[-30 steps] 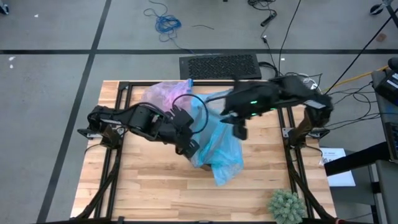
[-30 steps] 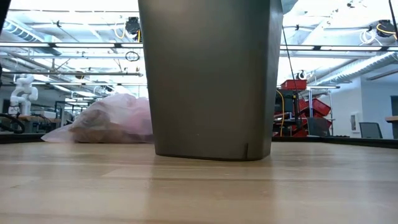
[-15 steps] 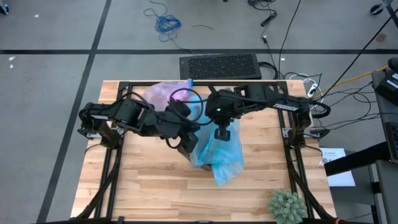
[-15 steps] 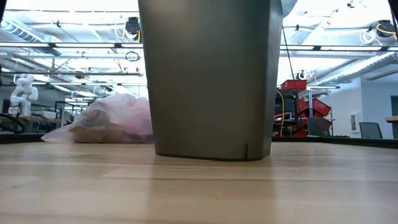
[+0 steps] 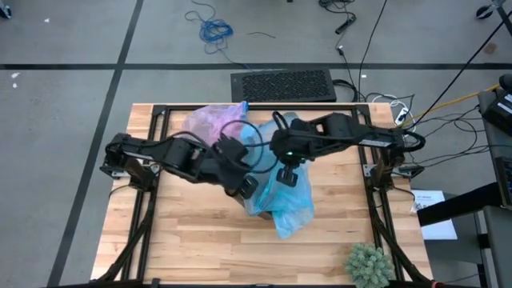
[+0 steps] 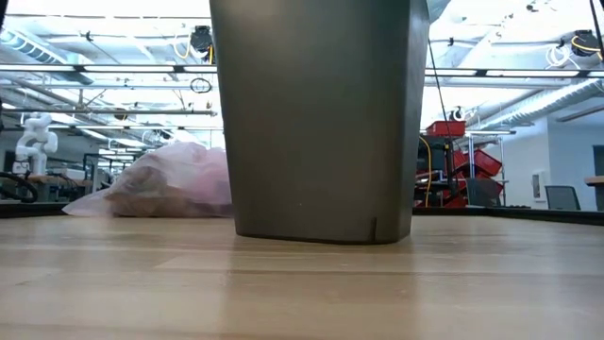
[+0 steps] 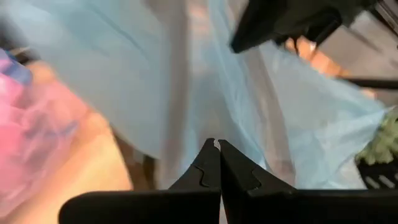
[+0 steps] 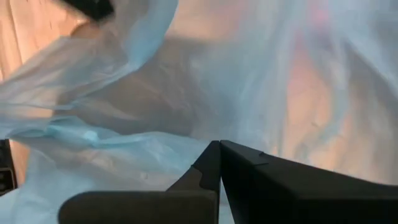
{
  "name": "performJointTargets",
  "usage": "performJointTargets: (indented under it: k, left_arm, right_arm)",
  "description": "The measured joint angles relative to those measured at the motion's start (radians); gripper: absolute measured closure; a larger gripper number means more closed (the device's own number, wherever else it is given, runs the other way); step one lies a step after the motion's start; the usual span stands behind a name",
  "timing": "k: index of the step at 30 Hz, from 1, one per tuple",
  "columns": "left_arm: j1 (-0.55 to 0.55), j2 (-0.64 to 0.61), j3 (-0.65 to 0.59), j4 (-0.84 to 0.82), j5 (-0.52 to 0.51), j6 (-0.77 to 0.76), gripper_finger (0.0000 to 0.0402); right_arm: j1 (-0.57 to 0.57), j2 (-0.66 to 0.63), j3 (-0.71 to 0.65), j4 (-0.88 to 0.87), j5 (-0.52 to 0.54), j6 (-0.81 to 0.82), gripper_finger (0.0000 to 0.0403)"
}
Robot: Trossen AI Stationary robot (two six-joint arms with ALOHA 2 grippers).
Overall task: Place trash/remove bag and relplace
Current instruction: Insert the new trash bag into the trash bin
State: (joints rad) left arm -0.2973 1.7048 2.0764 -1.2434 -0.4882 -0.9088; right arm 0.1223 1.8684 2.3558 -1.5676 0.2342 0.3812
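A light blue plastic bag (image 5: 285, 197) is draped over the grey bin (image 6: 321, 123), which stands upright near the table's middle. The lavender-pink bag (image 5: 210, 124) lies on the table toward the far left, with brown trash wads (image 6: 142, 194) showing through it. My left gripper (image 5: 250, 186) is shut at the bin's left side, its tips (image 7: 217, 144) against the blue bag (image 7: 249, 93). My right gripper (image 5: 286, 178) is shut over the bin's top, close above the blue plastic (image 8: 124, 106). My left gripper points its shut tips at the blue bag by the bin's left side; whether they touch or pinch the plastic, I cannot tell. My right gripper comes from above, slanting down, with shut tips (image 8: 219, 144) close to the blue bag; I cannot tell whether they touch.
A green spiky plant (image 5: 368, 262) stands at the table's near right corner. A black mat (image 5: 284, 84) lies on the floor beyond the far edge. Bare wood (image 5: 192, 240) lies open near the front left.
My right arm has come down, and its gripper has shut over the bin and blue bag. My left gripper shifted a little left and came back beside the bin. The blue bag and pink bag kept their shape and place.
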Motion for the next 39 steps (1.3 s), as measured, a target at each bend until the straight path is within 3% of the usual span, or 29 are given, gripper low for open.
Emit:
performJointTargets:
  k: [11,14,17,21,24,28,34,39]
  left_arm:
    - [-0.042,-0.175,-0.183,0.035,-0.088,-0.055,0.0401]
    - [-0.045,-0.237,-0.290,0.207,-0.083,-0.025,0.0402]
    - [-0.037,-0.307,-0.406,0.478,-0.003,0.069,0.0402]
    - [-0.007,-0.374,-0.498,0.789,0.125,0.186,0.0402]
    - [0.029,-0.380,-0.529,0.717,0.148,0.147,0.0402]
    - [0.093,-0.355,-0.572,0.680,0.200,0.091,0.0402]
    - [0.176,-0.349,-0.567,0.907,0.344,0.111,0.0402]
    - [0.236,-0.318,-0.569,0.812,0.325,0.079,0.0402]
  right_arm:
    - [0.075,-0.162,0.002,-0.004,0.149,0.109,0.0403]
    - [0.106,-0.178,-0.045,0.002,0.168,0.113,0.0403]
    - [0.126,-0.186,-0.177,0.067,0.147,0.113,0.0403]
    - [0.135,-0.274,-0.423,0.389,0.024,0.107,0.0403]
    - [0.136,-0.378,-0.593,0.631,0.033,0.126,0.0403]
    - [0.102,-0.441,-0.726,0.757,0.106,0.158,0.0403]
    - [0.033,-0.387,-0.733,0.772,0.095,0.157,0.0403]
    - [0.006,-0.358,-0.729,0.750,0.032,0.185,0.0403]
